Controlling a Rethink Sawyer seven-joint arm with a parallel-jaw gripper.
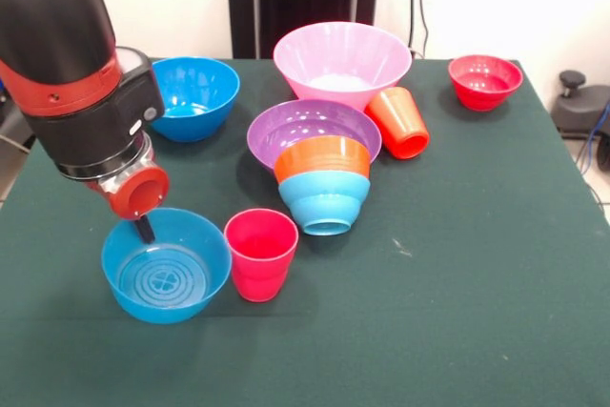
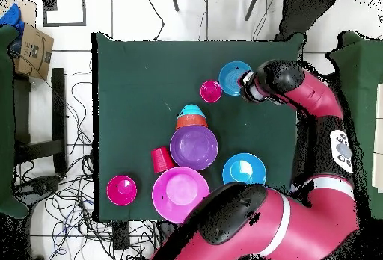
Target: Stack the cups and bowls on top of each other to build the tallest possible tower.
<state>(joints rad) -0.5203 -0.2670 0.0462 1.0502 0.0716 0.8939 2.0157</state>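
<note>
The small blue bowl (image 1: 166, 266) sits upright at the near table edge; the gripper (image 1: 144, 228) dips over its far rim, its opening impossible to judge. Just beside it stands the pinkish-red cup (image 1: 260, 253), mouth up. Farther back, the orange bowl (image 1: 322, 157) and light-blue bowl (image 1: 324, 199) lie nested and tipped against the purple bowl (image 1: 305, 127).

My arm (image 1: 67, 83) is red with black joints and white bands. On the dark green cloth-topped table (image 1: 477, 264) sit 1 glossy pink plastic bowl (image 1: 341, 62), 1 purple shallow bowl (image 1: 305, 126), 1 ribbed orange small bowl (image 1: 322, 156), 1 light-blue small bowl (image 1: 324, 199) and 1 pinkish-red plastic tumbler (image 1: 260, 253).
</note>
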